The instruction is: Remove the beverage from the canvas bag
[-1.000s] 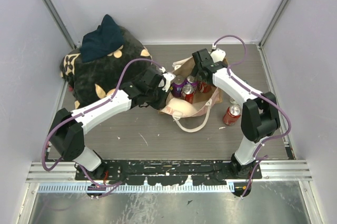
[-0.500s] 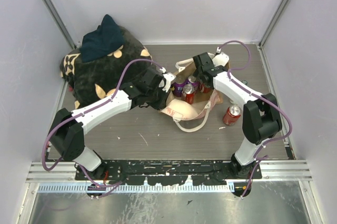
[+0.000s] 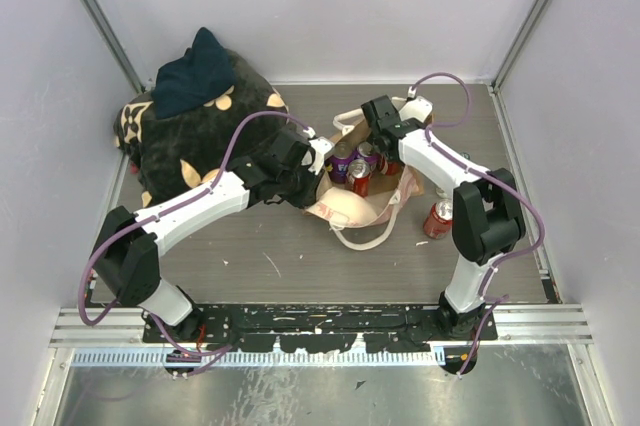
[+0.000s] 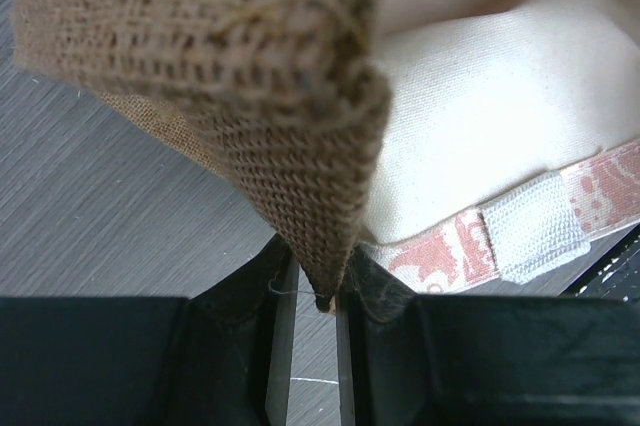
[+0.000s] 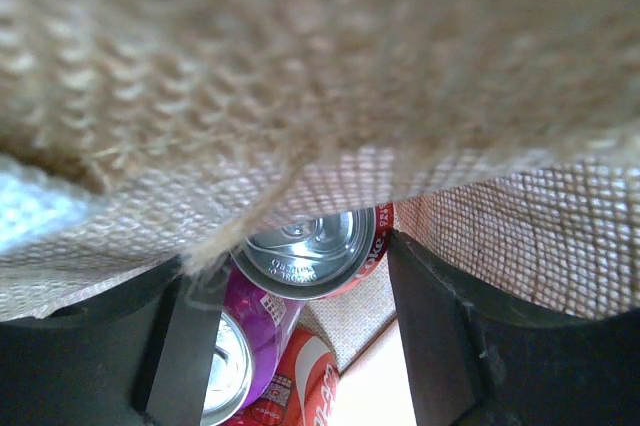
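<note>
The canvas bag lies at mid-table with its mouth open upward. Inside it are two purple cans and two red cans. My left gripper is shut on the bag's left brown rim; the left wrist view shows the woven edge pinched between the jaws of that gripper. My right gripper is open inside the bag's mouth. In the right wrist view its fingers straddle a red cola can's top, with a purple can beside it and bag fabric draped above.
One red can lies on the table right of the bag. A black bundle with tan flower marks, topped by a dark blue cloth, fills the back left. Grey walls close in the back and sides.
My right gripper has shifted slightly left and further into the bag's mouth over the cans. My left gripper still holds the bag's rim in the same place.
</note>
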### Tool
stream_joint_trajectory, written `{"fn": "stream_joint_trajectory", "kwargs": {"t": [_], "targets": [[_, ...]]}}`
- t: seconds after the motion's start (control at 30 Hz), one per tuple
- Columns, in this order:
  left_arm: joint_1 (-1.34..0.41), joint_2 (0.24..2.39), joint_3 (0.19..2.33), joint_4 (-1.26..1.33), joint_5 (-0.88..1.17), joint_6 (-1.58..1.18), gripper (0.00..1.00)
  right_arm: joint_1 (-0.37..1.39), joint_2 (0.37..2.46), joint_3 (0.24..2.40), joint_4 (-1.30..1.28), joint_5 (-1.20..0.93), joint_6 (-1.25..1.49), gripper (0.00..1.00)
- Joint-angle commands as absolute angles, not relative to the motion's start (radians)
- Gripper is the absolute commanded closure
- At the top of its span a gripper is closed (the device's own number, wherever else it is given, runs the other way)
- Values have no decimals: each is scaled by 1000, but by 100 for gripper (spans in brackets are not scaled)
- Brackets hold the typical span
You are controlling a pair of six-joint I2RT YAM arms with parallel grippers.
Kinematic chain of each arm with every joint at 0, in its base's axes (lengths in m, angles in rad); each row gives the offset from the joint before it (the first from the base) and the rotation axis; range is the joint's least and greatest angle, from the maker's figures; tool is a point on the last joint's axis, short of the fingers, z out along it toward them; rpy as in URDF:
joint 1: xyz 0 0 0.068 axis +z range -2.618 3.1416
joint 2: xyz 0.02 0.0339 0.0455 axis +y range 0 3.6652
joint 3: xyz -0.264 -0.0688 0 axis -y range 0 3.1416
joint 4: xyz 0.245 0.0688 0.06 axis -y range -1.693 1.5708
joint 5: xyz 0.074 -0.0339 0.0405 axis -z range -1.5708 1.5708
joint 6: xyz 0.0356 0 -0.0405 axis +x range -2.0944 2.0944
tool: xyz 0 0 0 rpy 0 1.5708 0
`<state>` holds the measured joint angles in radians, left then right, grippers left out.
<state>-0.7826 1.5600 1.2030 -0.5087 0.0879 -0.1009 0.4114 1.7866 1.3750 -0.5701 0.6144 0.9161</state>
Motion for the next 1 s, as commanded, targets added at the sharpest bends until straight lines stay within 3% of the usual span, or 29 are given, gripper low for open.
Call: {"fn": "stream_joint_trajectory", "kwargs": {"t": [0.0, 0.4, 0.6, 0.67, 0.7, 0.77, 0.8, 0.97], "targets": [[-786, 1555, 1173, -562, 78, -87, 73, 387, 1891, 1366, -625, 558, 973, 34], [-786, 1583, 1202, -576, 75, -76, 73, 387, 1925, 1281, -624, 493, 929, 25], [-785, 1578, 1203, -579, 41, -79, 73, 385, 1992, 1313, -617, 478, 877, 30], [-785, 1577, 1203, -582, 26, -83, 73, 384, 2016, 1327, -617, 459, 854, 40], [-785, 1577, 1201, -583, 21, -84, 73, 384, 2025, 1328, -617, 447, 848, 50], [-785, 1577, 1199, -585, 12, -87, 73, 384, 2031, 1322, -610, 425, 839, 82], [-785, 1577, 1199, -583, 9, -87, 73, 384, 2032, 1316, -607, 414, 836, 92], [-785, 1589, 1204, -577, -9, -90, 73, 388, 1997, 1271, -569, 373, 803, 100]]}}
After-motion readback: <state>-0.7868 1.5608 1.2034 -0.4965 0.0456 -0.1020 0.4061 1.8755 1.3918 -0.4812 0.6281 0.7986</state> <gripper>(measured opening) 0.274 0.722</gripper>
